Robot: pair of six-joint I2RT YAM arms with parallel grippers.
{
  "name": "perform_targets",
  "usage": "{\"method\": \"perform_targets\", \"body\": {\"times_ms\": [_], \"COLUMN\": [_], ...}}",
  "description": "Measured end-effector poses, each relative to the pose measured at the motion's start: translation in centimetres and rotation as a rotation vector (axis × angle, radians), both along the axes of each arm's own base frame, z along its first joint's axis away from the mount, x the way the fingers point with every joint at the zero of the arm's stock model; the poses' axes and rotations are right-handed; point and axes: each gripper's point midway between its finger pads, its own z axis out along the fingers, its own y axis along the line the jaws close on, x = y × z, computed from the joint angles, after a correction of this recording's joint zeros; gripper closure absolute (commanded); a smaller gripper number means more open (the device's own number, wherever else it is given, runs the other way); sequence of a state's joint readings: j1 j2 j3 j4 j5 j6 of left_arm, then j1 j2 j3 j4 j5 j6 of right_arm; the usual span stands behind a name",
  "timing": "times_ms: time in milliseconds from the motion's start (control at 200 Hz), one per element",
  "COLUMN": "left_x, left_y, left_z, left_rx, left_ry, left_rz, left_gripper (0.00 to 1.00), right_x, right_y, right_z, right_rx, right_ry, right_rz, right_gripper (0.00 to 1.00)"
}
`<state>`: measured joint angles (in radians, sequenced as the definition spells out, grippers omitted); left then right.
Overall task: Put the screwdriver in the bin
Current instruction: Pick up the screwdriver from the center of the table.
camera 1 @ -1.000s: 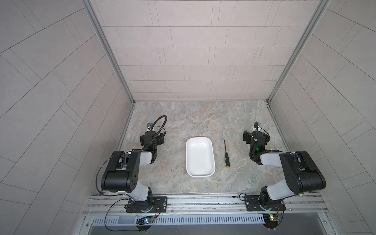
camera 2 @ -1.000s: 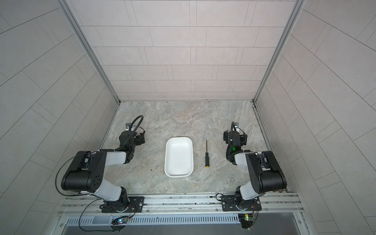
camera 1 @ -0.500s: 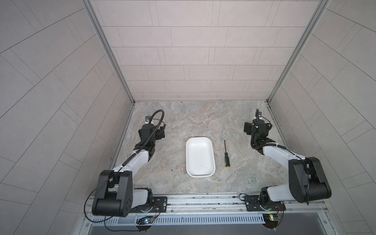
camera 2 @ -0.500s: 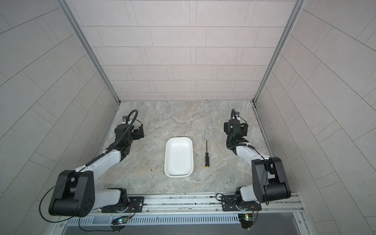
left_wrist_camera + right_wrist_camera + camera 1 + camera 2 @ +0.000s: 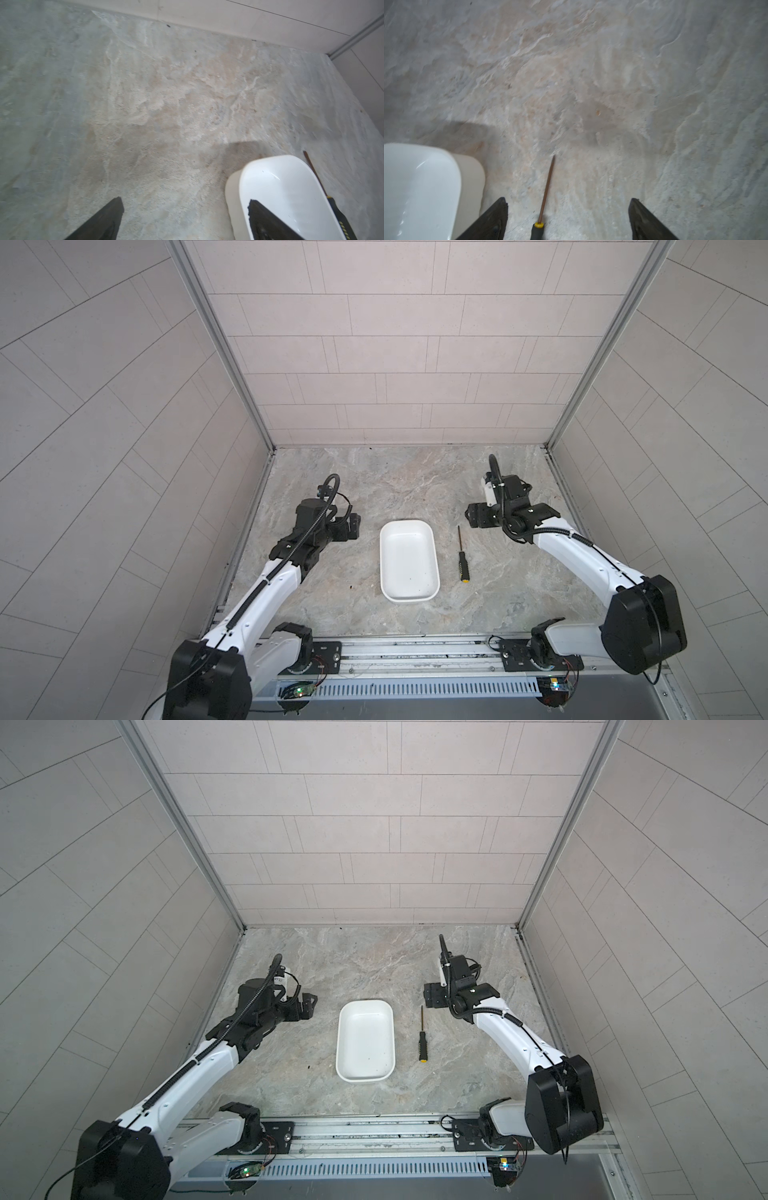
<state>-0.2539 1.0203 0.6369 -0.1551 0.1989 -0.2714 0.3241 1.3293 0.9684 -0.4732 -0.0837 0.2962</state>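
The screwdriver [image 5: 462, 556] lies flat on the stone floor just right of the bin [image 5: 409, 560], shaft pointing toward the back wall, yellow cap toward the rail. The bin is a shallow white tray with nothing in it. My right gripper [image 5: 471, 516] hovers open near the shaft tip. In the right wrist view the screwdriver [image 5: 547, 187] shows between the spread fingertips of the right gripper [image 5: 569, 202], nearer one of them and untouched. My left gripper [image 5: 353, 526] is open, left of the bin's far end. In the left wrist view the left gripper [image 5: 186, 204] has one fingertip [image 5: 255, 207] in front of the bin [image 5: 280, 182].
Tiled walls close in the floor on three sides, with metal corner posts [image 5: 582, 364] at the back. The arms' mounting rail [image 5: 415, 655] runs along the front edge. Bare stone floor [image 5: 407, 485] stretches behind the bin.
Both arms have unfolded and reached forward, and their wrists have turned inward toward the bin and the screwdriver. The bin and the screwdriver have not moved.
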Motion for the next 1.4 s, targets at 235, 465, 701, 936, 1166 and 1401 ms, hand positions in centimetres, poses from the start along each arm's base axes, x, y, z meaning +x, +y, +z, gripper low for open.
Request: {"method": "perform_targets", "body": {"times_ms": [235,465,701,936,1166,1401], "left_x": [-3.8,-6.5,-7.6,-7.7,-7.8,-7.7], "left_y": [-2.2,-1.9,-1.7,-1.7,-1.8,-1.8], "left_z": [-1.3,-1.1,-2.8,-3.2,-3.7,-3.8], "left_rx": [-0.076,-0.117,-0.140,-0.138,-0.134,-0.133], "left_ry": [0.049,0.024,0.057,0.070,0.086,0.088], "left_rz": [-0.094,-0.105,-0.097,-0.096,-0.097,-0.098], "left_gripper": [0.00,0.00,0.00,0.00,0.00,0.00], "right_x": [-5.5,-8.8,-9.9,-10.1,-10.5,-10.1], "right_y": [1.9,2.2,3.2,4.0,4.3,4.1], "right_z": [-5.0,-8.7,-9.5,-10.4,-11.7,-12.3], "right_rx": [0.006,0.037,0.059,0.059,0.019,-0.003], "right_ry": [0.209,0.360,0.394,0.403,0.431,0.432], "right_rz": [0.067,0.085,0.108,0.117,0.122,0.098], "right_gripper": [0.21,0.26,0.32,0.40,0.45,0.54]}}
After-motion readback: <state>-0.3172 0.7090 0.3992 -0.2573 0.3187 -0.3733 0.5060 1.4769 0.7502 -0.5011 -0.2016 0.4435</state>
